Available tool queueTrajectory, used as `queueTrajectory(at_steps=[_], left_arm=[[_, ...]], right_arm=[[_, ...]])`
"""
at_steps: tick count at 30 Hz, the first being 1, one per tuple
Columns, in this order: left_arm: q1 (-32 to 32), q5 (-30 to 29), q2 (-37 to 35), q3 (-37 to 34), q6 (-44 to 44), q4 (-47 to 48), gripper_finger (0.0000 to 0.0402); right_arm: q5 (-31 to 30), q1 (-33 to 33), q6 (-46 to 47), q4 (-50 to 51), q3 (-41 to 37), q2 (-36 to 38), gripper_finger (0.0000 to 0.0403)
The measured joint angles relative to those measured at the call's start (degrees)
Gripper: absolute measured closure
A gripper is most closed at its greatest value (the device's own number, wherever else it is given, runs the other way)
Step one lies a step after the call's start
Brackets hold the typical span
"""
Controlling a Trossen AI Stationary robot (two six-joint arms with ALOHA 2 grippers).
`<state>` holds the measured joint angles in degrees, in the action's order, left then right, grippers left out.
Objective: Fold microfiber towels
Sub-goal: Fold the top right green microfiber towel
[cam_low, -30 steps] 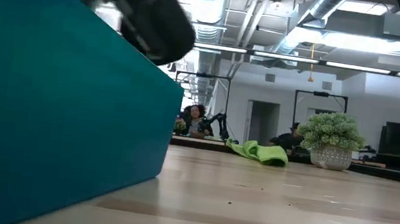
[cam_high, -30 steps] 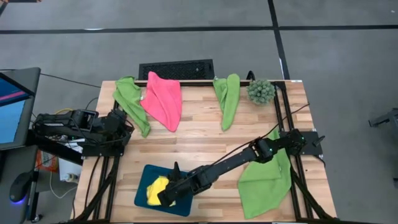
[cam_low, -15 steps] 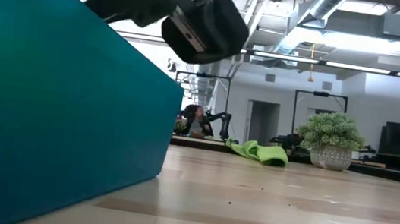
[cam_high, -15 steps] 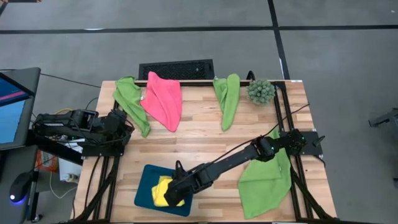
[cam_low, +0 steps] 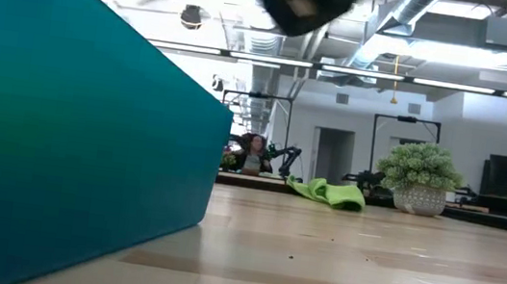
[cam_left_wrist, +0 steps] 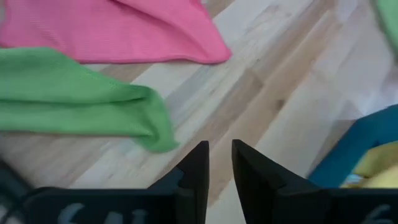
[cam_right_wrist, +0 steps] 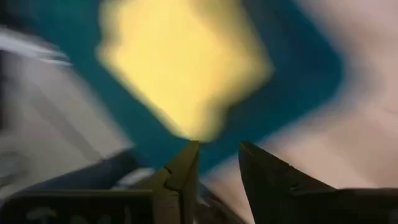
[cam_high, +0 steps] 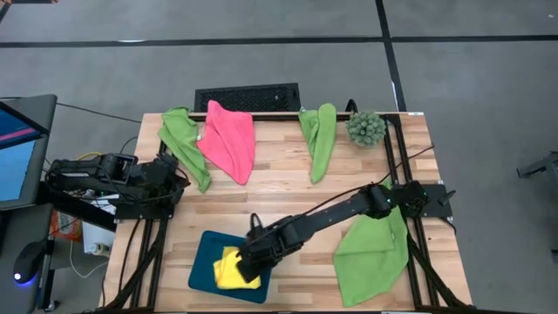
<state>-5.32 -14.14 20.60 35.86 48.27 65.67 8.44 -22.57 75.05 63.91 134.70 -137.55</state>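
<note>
A folded yellow towel (cam_high: 228,270) lies in the dark teal tray (cam_high: 202,262) at the table's near edge; it shows blurred in the right wrist view (cam_right_wrist: 180,68). My right gripper (cam_high: 251,255) hovers above the towel's far right side, its fingers (cam_right_wrist: 219,152) a little apart and empty. My left gripper (cam_high: 179,179) waits at the table's left edge, slightly open. A pink towel (cam_high: 228,139) and two lime green towels (cam_high: 185,144) (cam_high: 320,139) lie limp at the far side. Another green towel (cam_high: 370,253) lies at the near right.
A small spiky green plant (cam_high: 366,127) stands at the far right corner. The tray's wall (cam_low: 58,157) fills the left of the low view. Bare wood lies in the table's middle. My right arm reaches across the table over the near-right green towel.
My right gripper has risen from the yellow towel in the tray and drawn back toward the table's far right. The towel stays lying in the tray, and more of it shows now.
</note>
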Motion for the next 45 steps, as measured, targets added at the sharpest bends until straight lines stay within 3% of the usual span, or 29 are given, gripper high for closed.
queueTrajectory(at_steps=[2, 6, 10, 13, 16, 19, 24, 28, 32, 36, 39, 45], left_arm=[[0.0, 1.8, 0.0, 0.0, -0.6, -2.7, 0.0337], [0.0, 5.7, 0.3, -0.6, -3.7, -11.8, 0.0336], [0.1, 3.7, 1.9, -1.6, -4.5, -20.1, 0.0336], [1.0, 0.5, 5.8, -1.5, -5.7, -26.8, 0.0336], [3.8, 1.3, 10.0, -1.3, -8.5, -30.8, 0.0336], [8.6, 6.7, 16.5, 0.3, -11.1, -36.1, 0.0334], [18.3, 22.3, 27.1, 3.4, -15.1, -43.8, 0.0315], [25.1, 29.1, 36.1, 7.4, -21.5, -45.3, 0.0290], [29.5, 32.1, 42.9, 10.6, -24.2, -47.4, 0.0254], [31.8, 35.7, 48.4, 12.6, -25.6, -49.6, 0.0217], [33.0, 39.0, 51.2, 13.7, -25.2, -51.1, 0.0196], [35.6, 42.2, 53.6, 14.1, -25.0, -52.8, 0.0173]], right_arm=[[-1.4, -0.5, 0.0, 3.5, 0.3, 0.9, 0.0266], [-9.9, -2.8, -0.9, 13.7, 0.2, 4.5, 0.0266], [-17.3, -3.0, 2.2, 26.1, 0.2, 9.3, 0.0266], [-23.8, -1.1, 1.9, 26.1, -2.6, 15.3, 0.0266], [-28.2, 1.9, -0.8, 26.0, -5.5, 21.3, 0.0266], [-31.9, 5.5, -7.5, 25.8, -10.8, 26.8, 0.0266], [-32.9, 12.5, -15.2, 25.8, -20.6, 34.7, 0.0267], [-32.7, 17.8, -20.0, 25.9, -33.9, 40.5, 0.0253], [-32.6, 21.8, -24.0, 19.5, -49.8, 45.9, 0.0219], [-31.1, 23.0, -33.8, 2.0, -63.9, 48.0, 0.0177], [-30.7, 23.5, -41.4, -10.4, -70.7, 47.9, 0.0159], [-28.3, 26.4, -57.4, -22.4, -78.1, 44.9, 0.0154]])
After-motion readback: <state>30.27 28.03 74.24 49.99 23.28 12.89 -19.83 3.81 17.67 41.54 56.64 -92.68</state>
